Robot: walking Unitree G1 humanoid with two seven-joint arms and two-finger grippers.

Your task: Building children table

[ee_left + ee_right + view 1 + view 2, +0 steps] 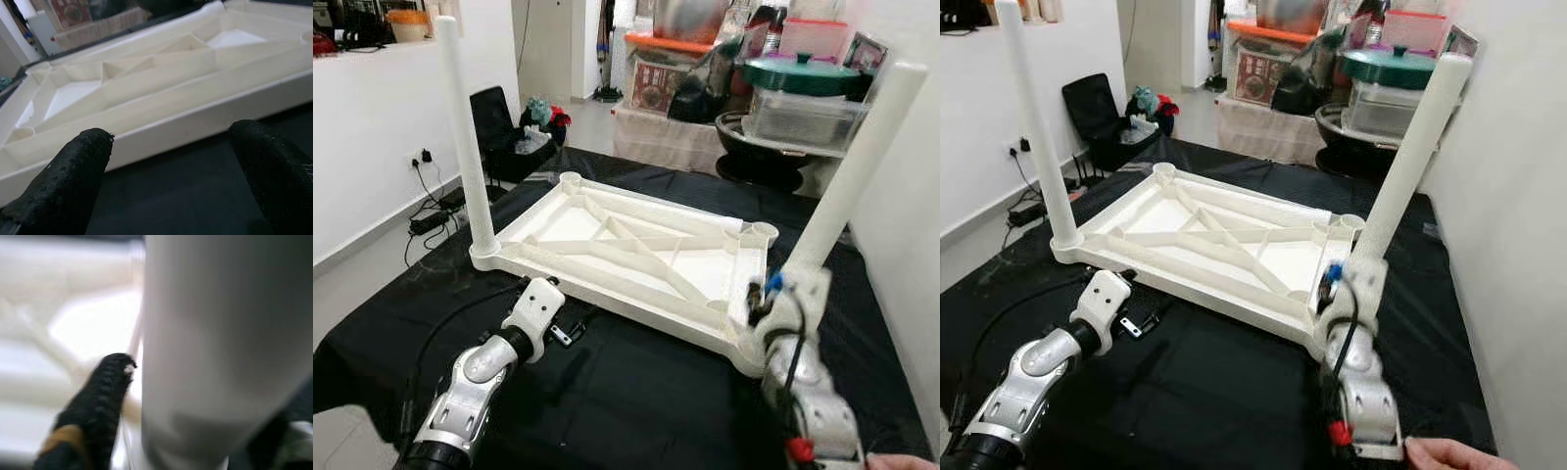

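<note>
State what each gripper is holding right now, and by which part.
The right gripper grips the white table leg at its lower end, near the tabletop's corner socket. The left gripper holds nothing; its fingers are open beside the upturned tabletop.

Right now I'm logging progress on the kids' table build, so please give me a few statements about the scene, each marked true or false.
1. The white tabletop lies upside down on the black cloth, ribs facing up. True.
2. All four legs are fitted. False: two legs stand in near corners, the left leg and the right leg; the two far corner sockets are bare.
3. The right gripper is closed around the right leg near its base. True.
4. The left gripper is clamped on the tabletop's edge. False: its fingers are open, pointing at the near edge, holding nothing.
5. A green-lidded container sits behind the table. True.
</note>
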